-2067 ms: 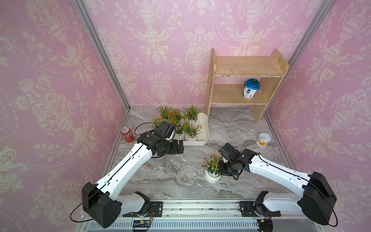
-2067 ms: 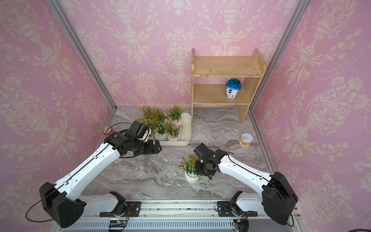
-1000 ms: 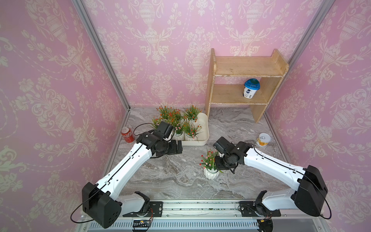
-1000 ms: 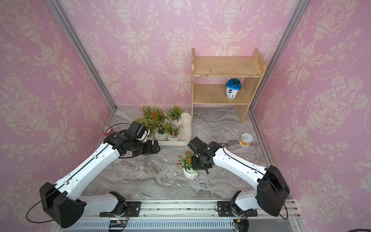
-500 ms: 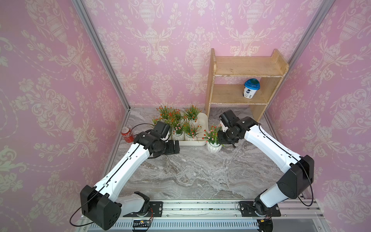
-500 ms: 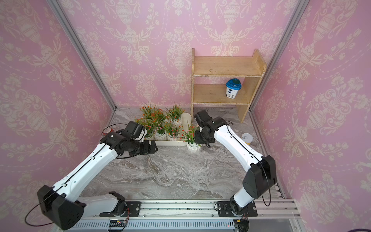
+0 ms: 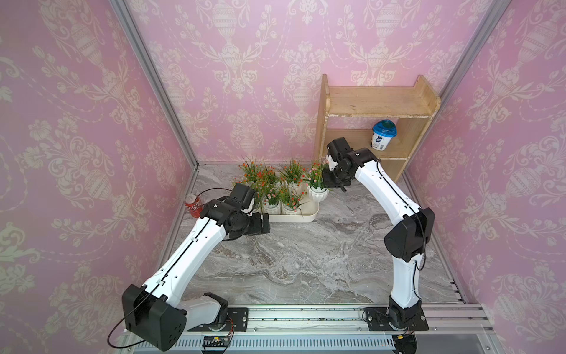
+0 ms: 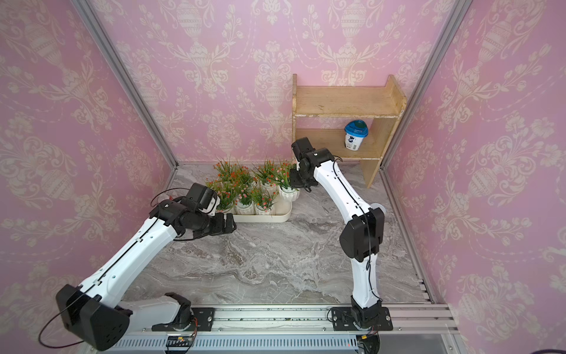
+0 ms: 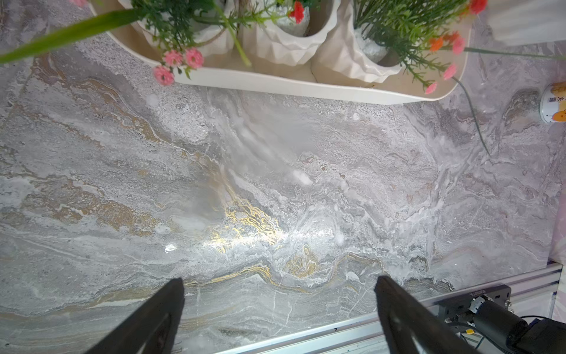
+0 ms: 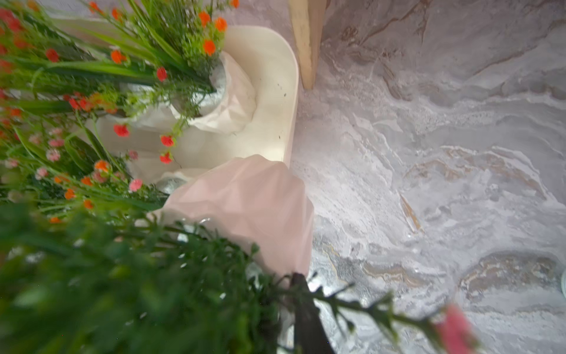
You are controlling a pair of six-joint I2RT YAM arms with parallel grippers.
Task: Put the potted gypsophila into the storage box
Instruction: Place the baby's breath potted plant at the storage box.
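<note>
The cream storage box (image 7: 294, 218) (image 8: 260, 219) stands at the back left of the table with several potted gypsophila (image 7: 277, 196) (image 8: 245, 196) in it. My right gripper (image 7: 328, 181) (image 8: 296, 181) is shut on the sprigs of one more potted gypsophila (image 7: 317, 193) (image 8: 288, 193), held upright at the box's right end. In the right wrist view this ribbed pot (image 10: 245, 208) overlaps the box rim (image 10: 292, 92); foliage hides most of the right gripper (image 10: 277, 306). My left gripper (image 7: 265, 223) (image 9: 278, 294) is open and empty over bare marble just in front of the box (image 9: 275, 84).
A wooden two-tier shelf (image 7: 376, 104) stands at the back right, close to my right gripper, with a blue-lidded cup (image 7: 383, 139) on its lower board. A red can (image 7: 193, 206) lies by the left wall. A small white can (image 9: 552, 104) sits right of the box.
My right arm has carried the potted gypsophila from the front middle of the table back to the box's right end. The left arm has hardly moved.
</note>
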